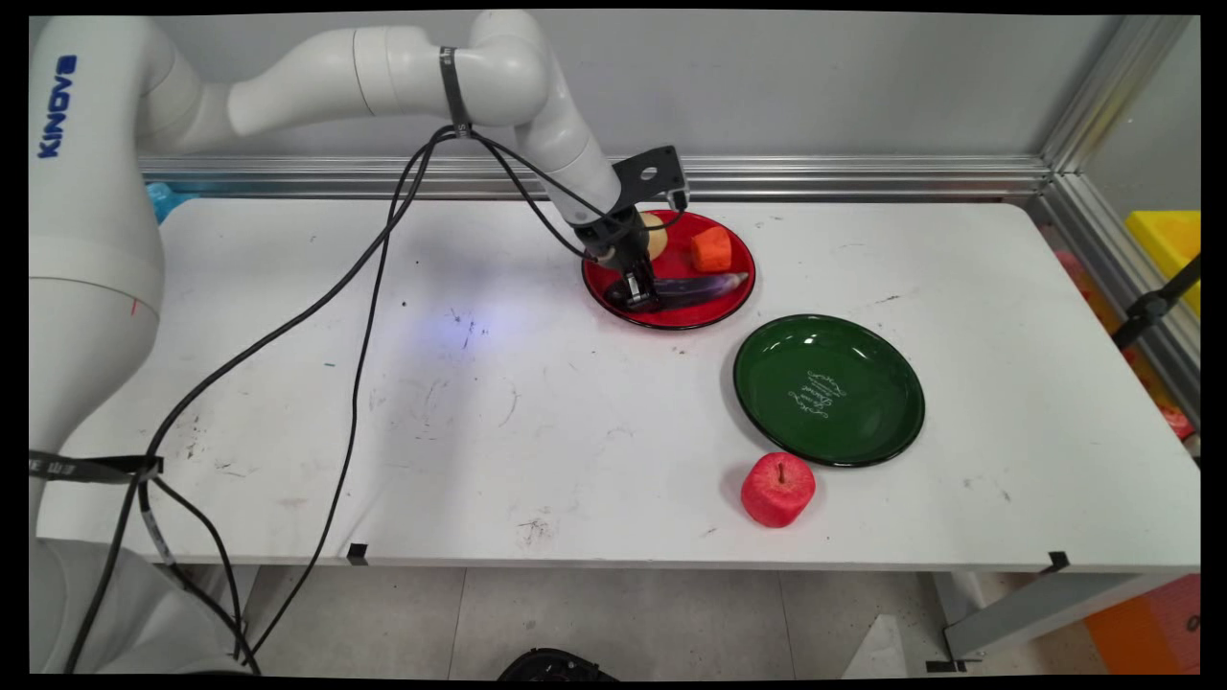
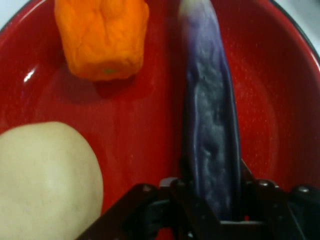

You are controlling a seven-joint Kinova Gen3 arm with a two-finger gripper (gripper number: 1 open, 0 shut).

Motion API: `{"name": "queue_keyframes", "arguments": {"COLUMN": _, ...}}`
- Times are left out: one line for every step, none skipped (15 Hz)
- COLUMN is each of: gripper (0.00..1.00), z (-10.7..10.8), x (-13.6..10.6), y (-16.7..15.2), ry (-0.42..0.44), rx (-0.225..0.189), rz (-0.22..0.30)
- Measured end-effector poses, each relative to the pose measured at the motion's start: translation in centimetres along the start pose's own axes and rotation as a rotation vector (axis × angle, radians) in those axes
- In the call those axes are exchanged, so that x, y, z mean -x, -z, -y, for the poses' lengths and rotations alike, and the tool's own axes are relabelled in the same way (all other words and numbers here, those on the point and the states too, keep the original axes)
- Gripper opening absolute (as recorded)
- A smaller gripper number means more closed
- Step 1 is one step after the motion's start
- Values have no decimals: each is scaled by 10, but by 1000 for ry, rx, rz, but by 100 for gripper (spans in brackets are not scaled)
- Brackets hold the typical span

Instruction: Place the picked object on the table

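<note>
My gripper (image 1: 639, 295) is down in the red plate (image 1: 733, 292), shut on the near end of a purple eggplant (image 1: 695, 287). In the hand view the eggplant (image 2: 210, 125) runs straight up from between the fingers, which press on both its sides. The red plate (image 2: 135, 125) also holds an orange pepper-shaped piece (image 2: 102, 37) and a pale yellow rounded fruit (image 2: 45, 180). From the main view the orange piece (image 1: 711, 249) sits at the plate's far right, and the pale fruit (image 1: 655, 233) is partly hidden behind the hand.
A green plate (image 1: 829, 391) with nothing on it lies right of centre. A red apple (image 1: 777, 490) stands just in front of it near the table's front edge. Black cables hang from the arm across the table's left half.
</note>
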Motion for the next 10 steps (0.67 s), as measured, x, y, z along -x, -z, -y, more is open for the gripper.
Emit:
{"name": "queue_keyframes", "arguments": {"gripper": 0, "z": 0, "x": 0, "y": 0, "ry": 0, "rx": 1, "rz": -1}}
{"name": "queue_keyframes", "arguments": {"gripper": 0, "z": 0, "x": -1, "y": 1, "ry": 1, "rx": 1, "rz": -3}}
{"name": "queue_keyframes", "arguments": {"gripper": 0, "z": 0, "x": -2, "y": 2, "ry": 1, "rx": 1, "rz": -4}}
{"name": "queue_keyframes", "arguments": {"gripper": 0, "z": 0, "x": -4, "y": 4, "ry": -1, "rx": 1, "rz": -8}}
{"name": "queue_keyframes", "arguments": {"gripper": 0, "z": 0, "x": -5, "y": 5, "ry": -1, "rx": 1, "rz": -10}}
{"name": "queue_keyframes", "arguments": {"gripper": 0, "z": 0, "x": -7, "y": 8, "ry": -1, "rx": 1, "rz": -14}}
{"name": "queue_keyframes", "arguments": {"gripper": 0, "z": 0, "x": -10, "y": 12, "ry": -2, "rx": 0, "rz": -19}}
{"name": "queue_keyframes", "arguments": {"gripper": 0, "z": -1, "x": -13, "y": 16, "ry": -4, "rx": 1, "rz": -26}}
{"name": "queue_keyframes", "arguments": {"gripper": 0, "z": -2, "x": -16, "y": 21, "ry": -5, "rx": 2, "rz": -31}}
{"name": "queue_keyframes", "arguments": {"gripper": 0, "z": -4, "x": -20, "y": 28, "ry": -7, "rx": 4, "rz": -36}}
